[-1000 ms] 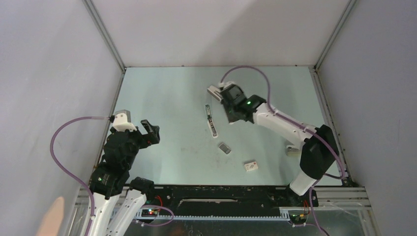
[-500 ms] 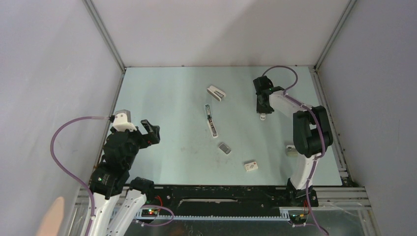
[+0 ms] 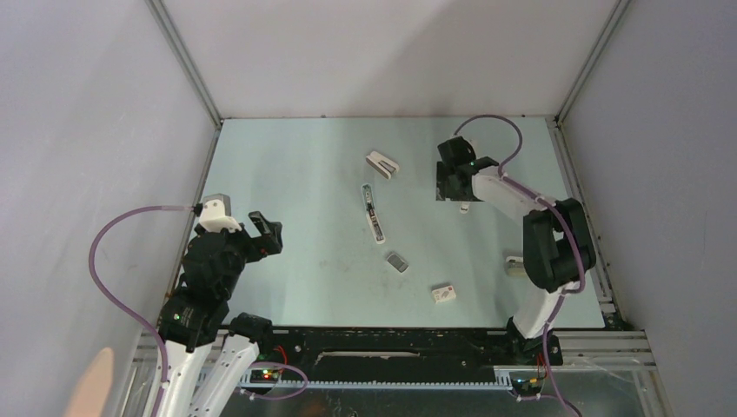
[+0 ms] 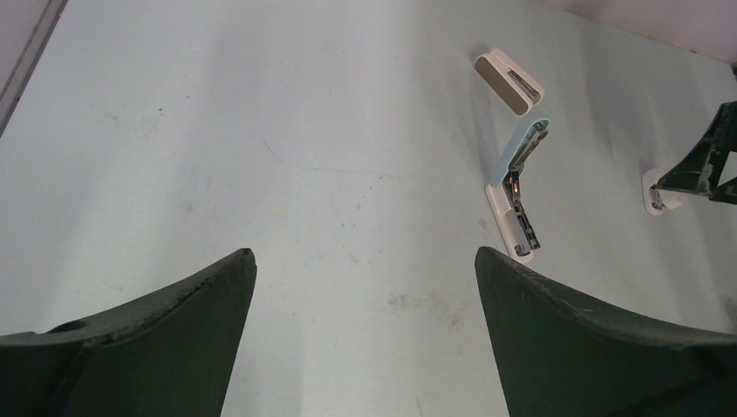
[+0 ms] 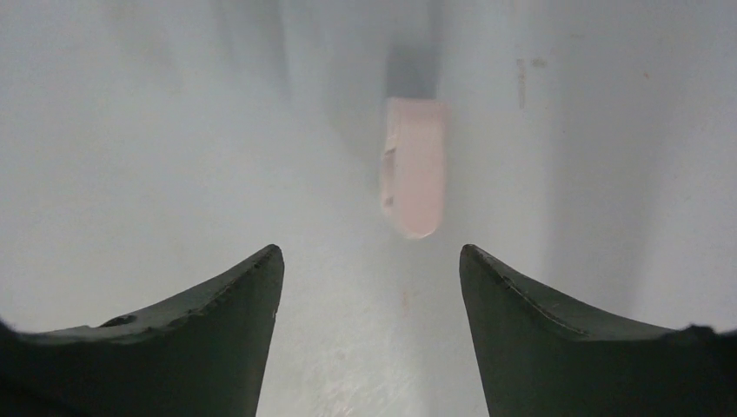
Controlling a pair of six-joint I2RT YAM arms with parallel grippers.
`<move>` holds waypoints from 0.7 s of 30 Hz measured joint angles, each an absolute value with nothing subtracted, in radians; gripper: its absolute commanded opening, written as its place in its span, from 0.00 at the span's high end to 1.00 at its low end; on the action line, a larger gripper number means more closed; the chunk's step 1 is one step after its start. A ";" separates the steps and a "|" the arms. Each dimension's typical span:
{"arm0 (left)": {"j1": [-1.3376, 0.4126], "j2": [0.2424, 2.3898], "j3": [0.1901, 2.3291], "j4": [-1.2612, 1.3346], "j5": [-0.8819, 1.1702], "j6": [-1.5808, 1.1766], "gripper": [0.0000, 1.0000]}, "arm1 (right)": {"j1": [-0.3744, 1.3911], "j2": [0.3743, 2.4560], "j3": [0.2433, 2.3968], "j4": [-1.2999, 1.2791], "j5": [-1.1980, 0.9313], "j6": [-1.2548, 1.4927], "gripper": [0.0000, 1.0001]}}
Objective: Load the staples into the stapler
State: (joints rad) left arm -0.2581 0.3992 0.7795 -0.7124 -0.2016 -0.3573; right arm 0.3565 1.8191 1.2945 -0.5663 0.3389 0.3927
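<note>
the left gripper (image 3: 265,230) is hanging spread and empty. the stapler (image 3: 374,214) is lying opened mid-table, the staples (image 3: 397,261) near its near end. the right gripper (image 3: 452,178) — also spread, empty — is moving away from a small white piece (image 3: 465,207) it has just set down.

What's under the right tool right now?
A small pale piece lies on the table just ahead of the open right tool, ungripped. From above, the tool covers the table directly beneath it; the staples lie elsewhere.
</note>
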 measured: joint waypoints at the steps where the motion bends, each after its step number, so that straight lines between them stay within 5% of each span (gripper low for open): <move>1: -0.258 0.399 0.780 -0.712 -0.201 -0.357 0.00 | 0.385 1.793 1.290 -0.562 0.342 0.393 0.19; 12: -0.252 0.398 0.780 -0.712 -0.202 -0.357 0.00 | 0.748 1.717 1.248 -0.379 0.289 0.389 0.18; 21: -0.248 0.394 0.780 -0.712 -0.202 -0.357 0.00 | 0.816 1.856 1.247 -0.214 0.231 0.392 0.29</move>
State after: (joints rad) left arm -0.2481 0.3939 0.7795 -0.7124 -0.2024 -0.3573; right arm 0.8158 1.8557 1.2469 -0.2142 0.2310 0.3920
